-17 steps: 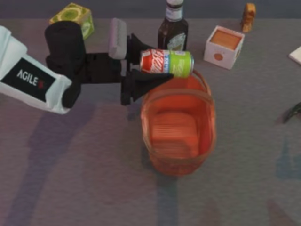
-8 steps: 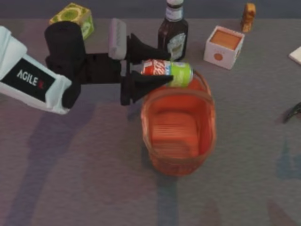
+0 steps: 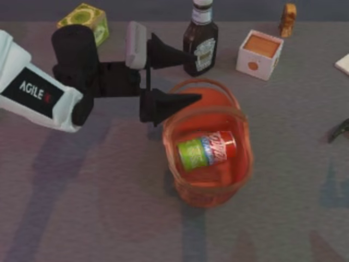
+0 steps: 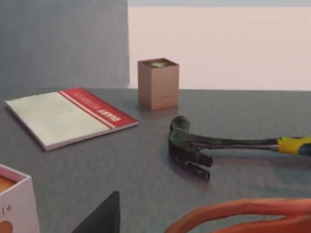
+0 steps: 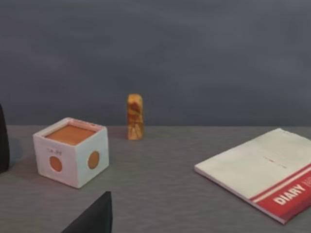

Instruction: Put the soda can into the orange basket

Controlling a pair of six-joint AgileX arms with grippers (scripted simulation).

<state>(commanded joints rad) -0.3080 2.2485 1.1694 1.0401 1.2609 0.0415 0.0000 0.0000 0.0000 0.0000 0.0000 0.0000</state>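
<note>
Lying on its side on the ribbed floor of the orange basket (image 3: pixel 240 164), the soda can (image 3: pixel 207 150) has just dropped from the left gripper (image 3: pixel 188 76), whose fingers are now spread wide and empty above the basket's far-left rim. A second ago they clamped the can there. The placement looks complete. Beyond stands a dark sauce bottle (image 3: pixel 200 38). The right arm is out of sight.

My right arm is lying outside the top view. The frame's right edge is cutting off the diary (image 3: pixel 343 63) and hammer (image 3: pixel 339 130). The can's (image 3: pixel 206 150) lettering is staying unreadable.
</note>
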